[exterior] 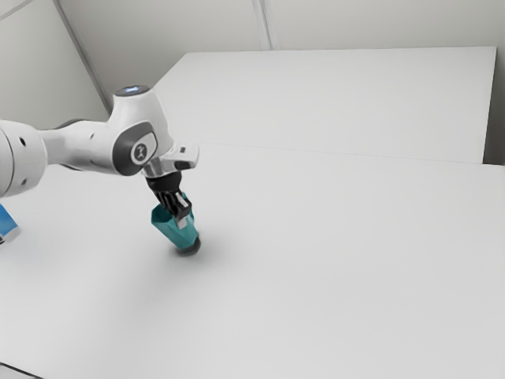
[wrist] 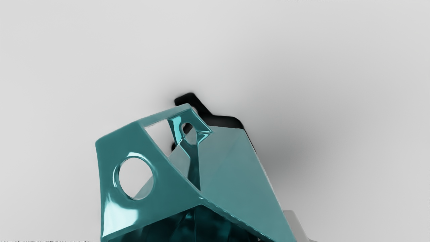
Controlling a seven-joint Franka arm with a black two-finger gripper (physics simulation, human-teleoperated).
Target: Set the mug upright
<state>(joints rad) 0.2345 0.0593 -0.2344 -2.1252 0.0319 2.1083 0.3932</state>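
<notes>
The teal faceted mug (exterior: 175,230) is tilted over the table, its open rim up toward the exterior view's left and its base low, beside a dark patch of shadow. My gripper (exterior: 182,215) is at the mug's upper side, shut on it, holding it at this slant. In the wrist view the mug (wrist: 235,164) shows its handle with round holes and part of its dark inside. One pale fingertip (wrist: 295,226) lies against the mug's outer wall there; the opposite one is hidden by the mug.
The white table (exterior: 331,260) extends around the mug. A blue object (exterior: 7,222) is at the exterior view's left edge, and a thin dark-edged item (exterior: 17,371) lies at the lower left corner. A raised-looking white panel (exterior: 331,99) stands farther back.
</notes>
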